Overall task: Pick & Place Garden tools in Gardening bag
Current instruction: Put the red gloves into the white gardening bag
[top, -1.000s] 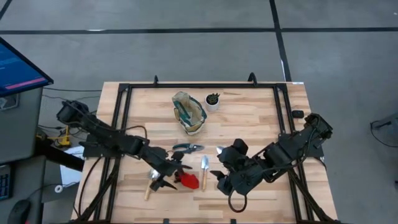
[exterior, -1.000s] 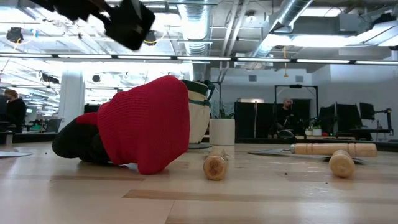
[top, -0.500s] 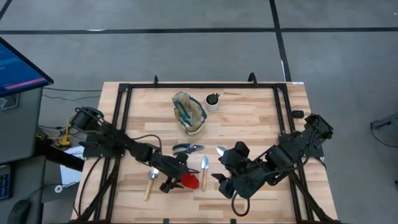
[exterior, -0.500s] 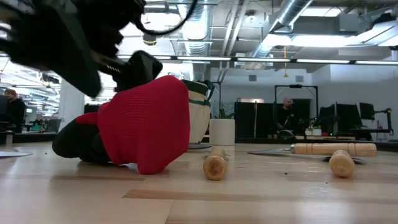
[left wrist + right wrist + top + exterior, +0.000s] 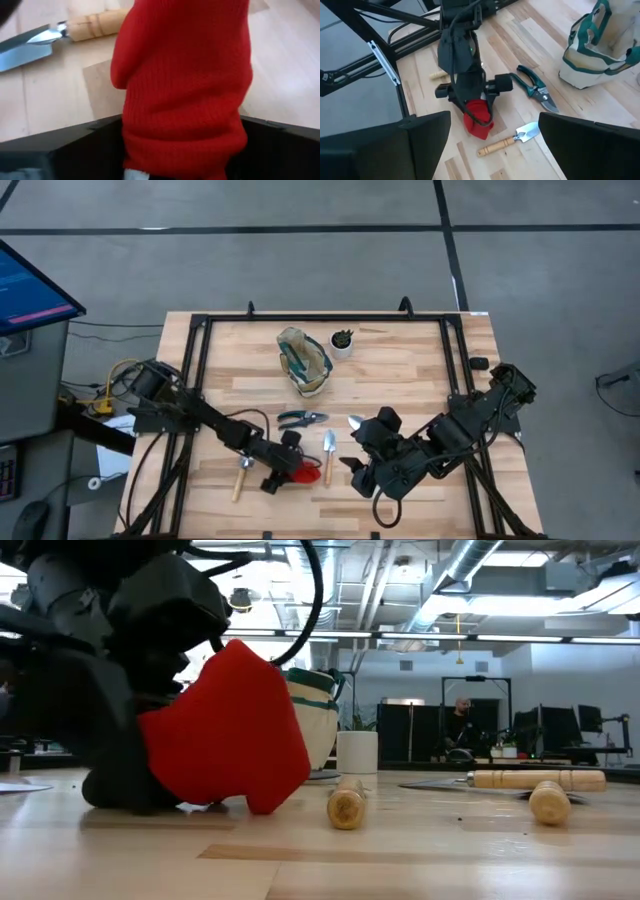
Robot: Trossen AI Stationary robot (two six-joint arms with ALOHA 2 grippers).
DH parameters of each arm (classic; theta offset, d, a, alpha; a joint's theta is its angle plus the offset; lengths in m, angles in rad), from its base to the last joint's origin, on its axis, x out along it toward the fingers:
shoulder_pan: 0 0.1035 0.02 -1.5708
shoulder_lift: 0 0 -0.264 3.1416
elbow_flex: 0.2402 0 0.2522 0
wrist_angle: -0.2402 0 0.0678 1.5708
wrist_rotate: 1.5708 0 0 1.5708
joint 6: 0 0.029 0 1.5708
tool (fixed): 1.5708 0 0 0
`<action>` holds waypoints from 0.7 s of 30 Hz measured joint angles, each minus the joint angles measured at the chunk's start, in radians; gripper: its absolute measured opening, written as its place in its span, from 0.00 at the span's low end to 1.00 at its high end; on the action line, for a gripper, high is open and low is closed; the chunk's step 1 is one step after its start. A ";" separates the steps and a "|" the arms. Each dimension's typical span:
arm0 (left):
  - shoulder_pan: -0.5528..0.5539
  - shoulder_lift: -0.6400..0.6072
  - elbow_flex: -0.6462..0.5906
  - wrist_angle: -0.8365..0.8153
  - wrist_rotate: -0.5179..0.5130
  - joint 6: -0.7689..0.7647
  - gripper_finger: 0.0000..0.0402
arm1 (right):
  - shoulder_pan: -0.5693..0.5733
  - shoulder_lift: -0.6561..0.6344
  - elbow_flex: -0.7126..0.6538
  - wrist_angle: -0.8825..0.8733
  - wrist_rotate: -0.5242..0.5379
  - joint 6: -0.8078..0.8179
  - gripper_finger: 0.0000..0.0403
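Near the worktop's (image 5: 420, 360) front edge, we see the left gripper (image 5: 283, 477) closing on the red item (image 5: 305, 472).

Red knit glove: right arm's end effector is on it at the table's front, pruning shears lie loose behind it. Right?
Wrong arm. The high view shows the left end effector on the red knit glove; the right end effector waits beside it. The dark pruning shears do lie loose behind the glove.
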 joint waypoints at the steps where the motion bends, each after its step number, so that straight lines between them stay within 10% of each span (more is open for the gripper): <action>1: 0.000 -0.003 0.000 0.000 0.000 -0.025 0.57 | 0.000 0.000 0.000 0.000 0.001 0.000 0.74; 8: 0.018 -0.182 -0.002 -0.043 0.014 -0.135 0.09 | 0.000 -0.002 0.000 0.002 0.074 -0.053 0.73; 21: 0.278 -0.800 -0.001 -0.192 -0.459 -0.117 0.08 | 0.045 -0.121 0.000 -0.024 0.334 -0.106 0.71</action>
